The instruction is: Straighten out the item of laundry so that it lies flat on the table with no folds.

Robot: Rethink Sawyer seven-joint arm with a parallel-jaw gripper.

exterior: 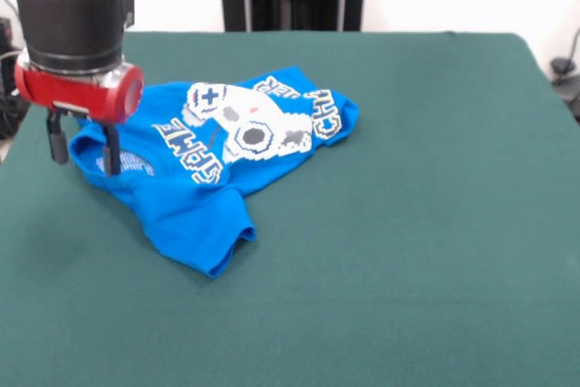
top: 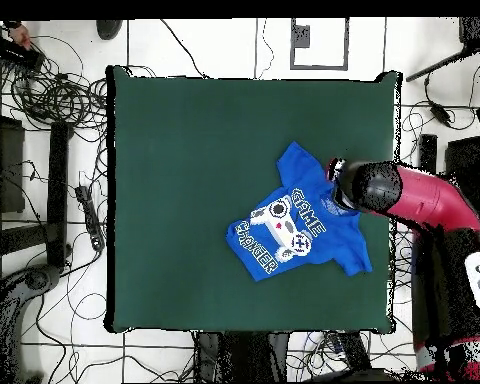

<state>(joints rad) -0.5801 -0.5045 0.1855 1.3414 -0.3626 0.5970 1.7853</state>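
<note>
A crumpled blue T-shirt (exterior: 217,165) lies left of centre on the green table (exterior: 426,224), print up, one sleeve folded toward the lower left. The red-and-black gripper (exterior: 84,147) hangs at the upper left, fingers spread over the shirt's edge, likely positioned to pinch and pull it flat.

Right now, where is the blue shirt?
In the front view the blue shirt lies crumpled on the green table, left of the middle, with the end effector at its left edge.

shirt's collar (exterior: 122,162) behind the fingers (exterior: 111,151)
</note>
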